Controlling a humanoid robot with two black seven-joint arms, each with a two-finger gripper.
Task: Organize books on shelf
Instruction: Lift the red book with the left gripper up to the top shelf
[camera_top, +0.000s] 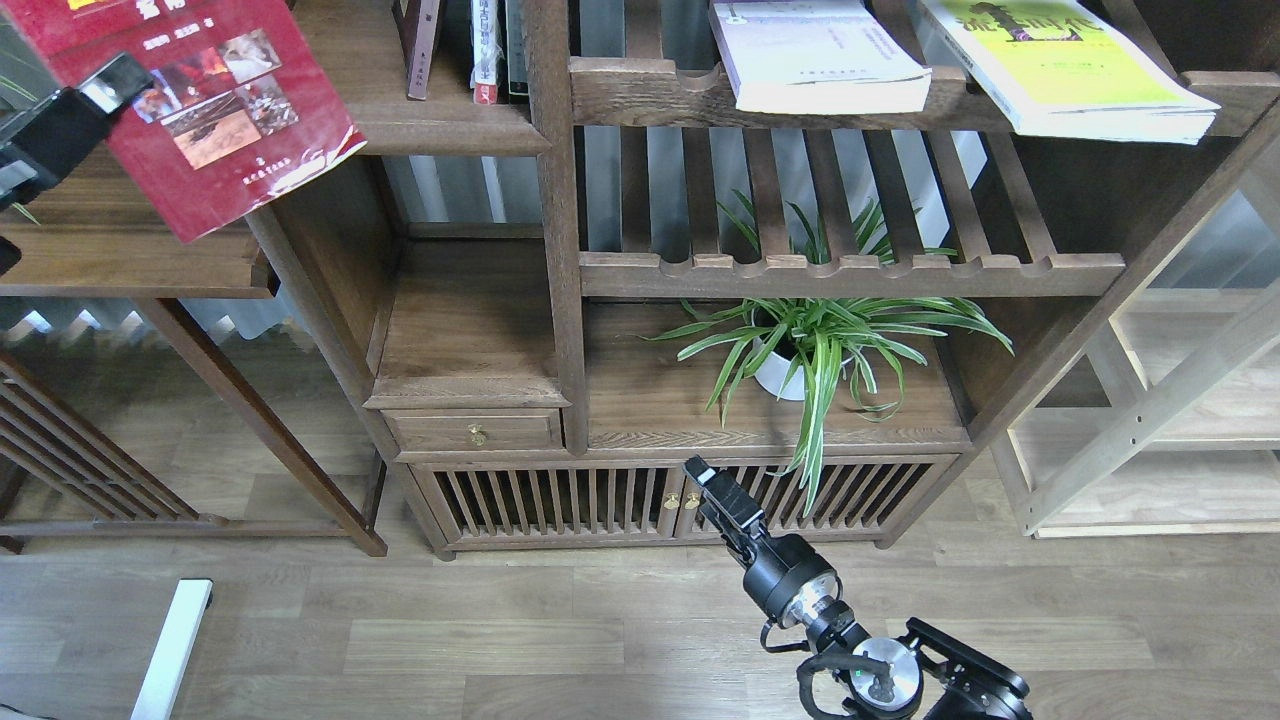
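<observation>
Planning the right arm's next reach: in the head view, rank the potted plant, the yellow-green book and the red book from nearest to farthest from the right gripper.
1. Potted plant: just above the right gripper, on the low shelf.
2. Yellow-green book: upper right, lying on the top slatted shelf.
3. Red book: far upper left, at the left gripper.

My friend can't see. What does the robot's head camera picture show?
The left gripper holds a red paperback book tilted over a dark-brown wooden shelf. A pale white-lavender book and a yellow-green book lie on a slatted shelf above a potted plant.
</observation>
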